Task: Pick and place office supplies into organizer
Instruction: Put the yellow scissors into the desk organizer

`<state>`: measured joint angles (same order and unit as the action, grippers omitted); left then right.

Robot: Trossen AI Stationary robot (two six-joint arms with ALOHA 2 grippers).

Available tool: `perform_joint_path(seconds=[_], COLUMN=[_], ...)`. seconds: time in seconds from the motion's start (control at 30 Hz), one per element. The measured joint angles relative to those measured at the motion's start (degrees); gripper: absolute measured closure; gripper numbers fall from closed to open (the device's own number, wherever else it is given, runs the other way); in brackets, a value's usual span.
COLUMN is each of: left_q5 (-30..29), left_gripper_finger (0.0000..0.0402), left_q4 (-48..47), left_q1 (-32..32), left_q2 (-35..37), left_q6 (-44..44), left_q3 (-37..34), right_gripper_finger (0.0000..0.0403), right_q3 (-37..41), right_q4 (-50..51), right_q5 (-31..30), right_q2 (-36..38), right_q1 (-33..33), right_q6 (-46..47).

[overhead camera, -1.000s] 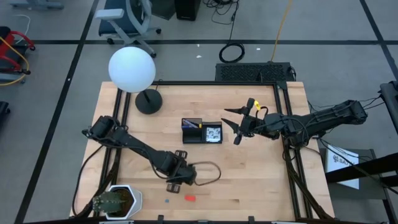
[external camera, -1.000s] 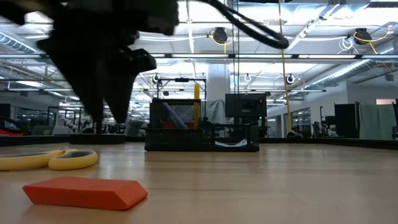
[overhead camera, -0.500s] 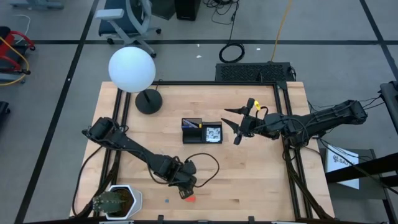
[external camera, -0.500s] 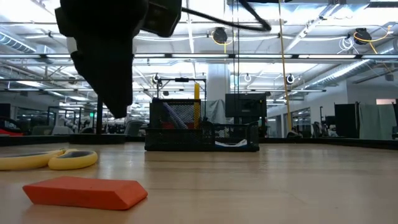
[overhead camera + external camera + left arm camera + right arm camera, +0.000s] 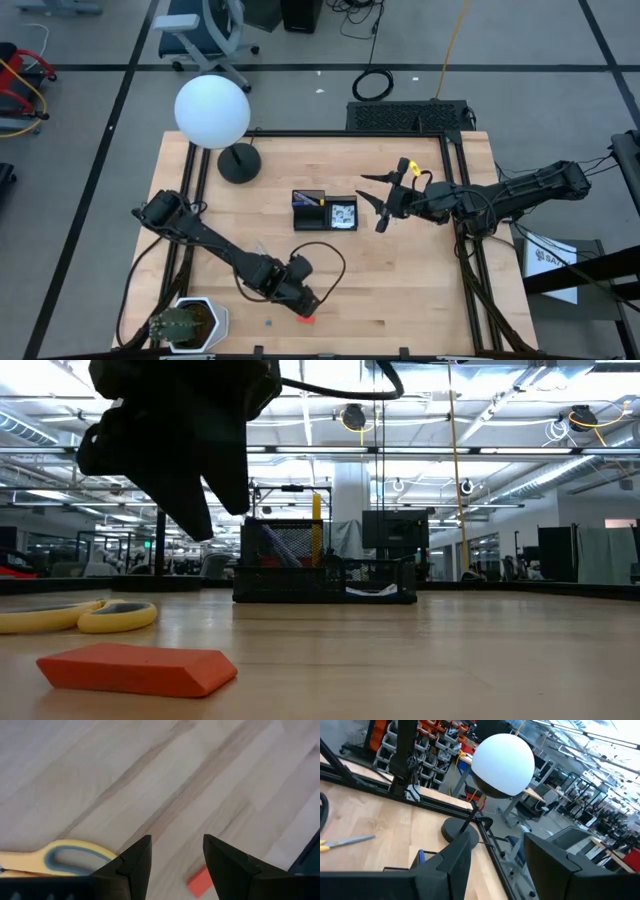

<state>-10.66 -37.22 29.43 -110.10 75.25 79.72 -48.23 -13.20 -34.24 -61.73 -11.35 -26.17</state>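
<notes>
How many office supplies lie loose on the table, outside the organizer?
2. The red eraser lies closest to the low camera; the yellow scissors lie just behind it. Others may be hidden under the left arm.

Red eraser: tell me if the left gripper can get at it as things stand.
Probably yes. The left gripper hangs open just above the eraser, with only bare table between; the scissors lie off to one side.

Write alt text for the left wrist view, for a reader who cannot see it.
The left pincer hangs open over a pale wooden table, its two dark fingers framing bare wood. A small red eraser lies on the table near the gap between them, and the yellow handle of a pair of scissors shows beside one finger.
</notes>
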Motion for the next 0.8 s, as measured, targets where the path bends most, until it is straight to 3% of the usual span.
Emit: perform_joint_path(seconds=[0.3, 0.43, 0.63, 0.8], left_q5=[-3.36, -3.60, -2.97, -0.12], left_gripper_finger=[0.0218, 0.0218, 0.0218, 0.0218], left_q4=[-1.45, -4.38, -5.74, -4.81], left_q1=[-0.11, 0.02, 1.11, 1.20], left_q2=[0.00, -0.22, -2.51, -4.08], left_q6=[10.18, 17.18, 27.54, 31.72], left_q3=[0.00, 0.00, 0.02, 0.00], right_gripper_finger=[0.0232, 0.0232, 0.0232, 0.0232], right_q3=[0.00, 0.01, 0.00, 0.00], right_q4=[-3.10, -5.12, -6.78, -6.72], right_q5=[-0.51, -7.30, -22.82, -25.79], right_q2=[0.04, 0.04, 0.04, 0.04], right_q1=[0.00, 0.47, 1.71, 2.03], right_q6=[-1.20, 1.99, 7.34, 5.71])
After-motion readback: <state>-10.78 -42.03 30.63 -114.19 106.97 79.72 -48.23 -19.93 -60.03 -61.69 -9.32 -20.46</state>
